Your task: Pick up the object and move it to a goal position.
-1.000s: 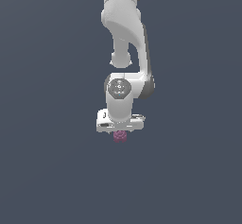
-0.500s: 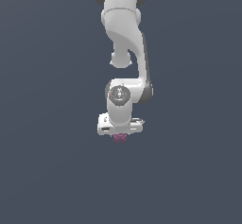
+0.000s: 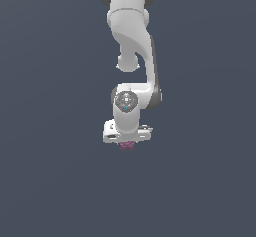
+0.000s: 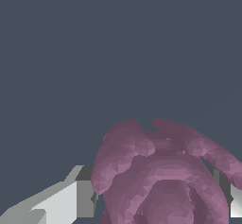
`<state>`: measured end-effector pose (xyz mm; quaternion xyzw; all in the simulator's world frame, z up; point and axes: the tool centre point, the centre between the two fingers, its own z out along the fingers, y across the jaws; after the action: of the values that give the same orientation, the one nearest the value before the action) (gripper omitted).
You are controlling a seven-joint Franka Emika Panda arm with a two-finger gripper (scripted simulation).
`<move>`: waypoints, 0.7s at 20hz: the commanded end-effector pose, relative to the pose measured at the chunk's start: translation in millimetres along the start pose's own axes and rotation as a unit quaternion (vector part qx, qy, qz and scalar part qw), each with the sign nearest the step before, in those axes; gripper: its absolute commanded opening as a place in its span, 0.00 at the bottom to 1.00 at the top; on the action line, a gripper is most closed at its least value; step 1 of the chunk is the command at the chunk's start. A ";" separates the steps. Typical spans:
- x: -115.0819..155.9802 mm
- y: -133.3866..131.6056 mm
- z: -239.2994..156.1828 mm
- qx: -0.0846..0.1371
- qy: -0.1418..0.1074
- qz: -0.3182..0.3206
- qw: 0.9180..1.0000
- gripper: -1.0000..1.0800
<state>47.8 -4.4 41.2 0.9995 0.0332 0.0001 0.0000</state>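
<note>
A bare simulated scene, not a real room: a flat, uniform slate-grey backdrop fills both views with no walls, furniture or horizon, and the white robot arm (image 3: 131,56) is rendered in smooth, faceted computer graphics.

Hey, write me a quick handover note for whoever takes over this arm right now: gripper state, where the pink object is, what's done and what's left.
Gripper: shut on the pink object, with a finger showing on each side of it in the wrist view.
Object: small, lumpy, magenta. In the exterior view it pokes out just below the white gripper body, near the middle of the picture.
Done: the grasp looks made.
Left: carry it to the goal and release. No goal marker shows in either view, and the plain grey backdrop does not tell whether the object is off the surface.
</note>
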 end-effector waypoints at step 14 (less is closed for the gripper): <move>-3.1 -84.5 -49.1 0.000 0.000 0.000 1.000 0.00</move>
<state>40.7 62.6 80.4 0.9995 0.0323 -0.0005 0.0003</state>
